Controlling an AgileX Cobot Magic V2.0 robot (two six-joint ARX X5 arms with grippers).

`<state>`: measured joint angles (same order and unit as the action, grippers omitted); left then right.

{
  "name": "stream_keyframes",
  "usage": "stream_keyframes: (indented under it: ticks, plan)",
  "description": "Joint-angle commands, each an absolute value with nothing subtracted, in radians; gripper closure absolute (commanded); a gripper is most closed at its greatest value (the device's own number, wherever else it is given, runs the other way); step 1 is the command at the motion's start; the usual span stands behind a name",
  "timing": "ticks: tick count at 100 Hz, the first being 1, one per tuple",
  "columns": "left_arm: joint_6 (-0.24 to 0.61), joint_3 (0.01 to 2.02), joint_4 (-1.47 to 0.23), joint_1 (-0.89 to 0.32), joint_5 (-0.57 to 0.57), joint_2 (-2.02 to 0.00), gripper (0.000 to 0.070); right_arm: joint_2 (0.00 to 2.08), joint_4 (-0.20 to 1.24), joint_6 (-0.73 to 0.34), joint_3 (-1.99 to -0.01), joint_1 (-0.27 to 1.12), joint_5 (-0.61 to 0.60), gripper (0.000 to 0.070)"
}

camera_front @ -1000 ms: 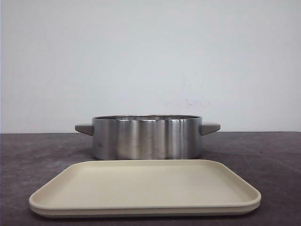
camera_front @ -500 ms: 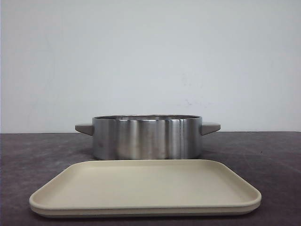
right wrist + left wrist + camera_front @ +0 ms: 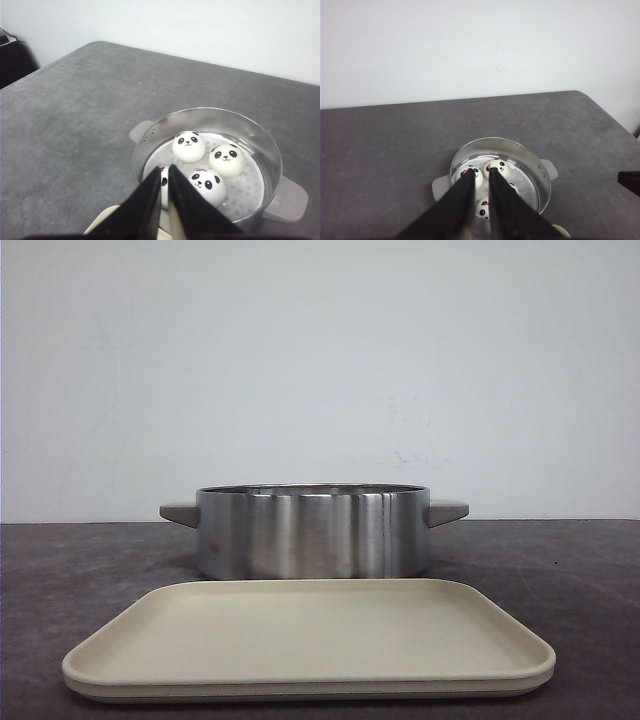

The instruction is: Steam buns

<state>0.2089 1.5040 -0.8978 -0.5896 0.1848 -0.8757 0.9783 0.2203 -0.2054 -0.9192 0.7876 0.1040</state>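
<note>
Four white panda-faced buns lie inside the steel steamer pot [image 3: 150,135]: three in plain sight [image 3: 188,146] [image 3: 227,160] [image 3: 207,186], and a fourth [image 3: 164,186] partly hidden behind my right fingers. The left wrist view shows them too [image 3: 501,167]. In the front view the pot [image 3: 313,530] hides the buns and neither gripper shows. My left gripper [image 3: 481,171] and right gripper [image 3: 164,169] hover high above the pot, fingers nearly together and holding nothing.
A bare beige tray [image 3: 310,640] lies in front of the pot, near the table's front edge; its corner shows in the right wrist view [image 3: 102,222]. The pot has grey side handles [image 3: 447,511]. A white wall stands behind the dark grey table.
</note>
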Motion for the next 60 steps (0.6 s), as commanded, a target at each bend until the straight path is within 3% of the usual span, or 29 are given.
stream_keyframes:
  ticks: [1, 24, 43, 60]
  plan:
    - [0.2, 1.52, -0.892, -0.596, 0.187, -0.881, 0.07, 0.977, 0.21, -0.196, -0.939, 0.797, 0.105, 0.0683]
    - [0.2, 1.52, -0.892, -0.596, 0.187, -0.881, 0.07, 0.792, 0.216, -0.187, -0.884, 0.707, 0.106, 0.0683]
    - [0.2, 1.52, -0.892, -0.596, 0.187, -0.881, 0.07, 0.509, 0.054, 0.02, -0.621, 0.453, 0.101, 0.0683]
    - [0.2, 1.52, -0.892, -0.596, 0.187, -0.881, 0.07, 0.243, -0.01, 0.04, -0.363, 0.255, 0.102, 0.0683]
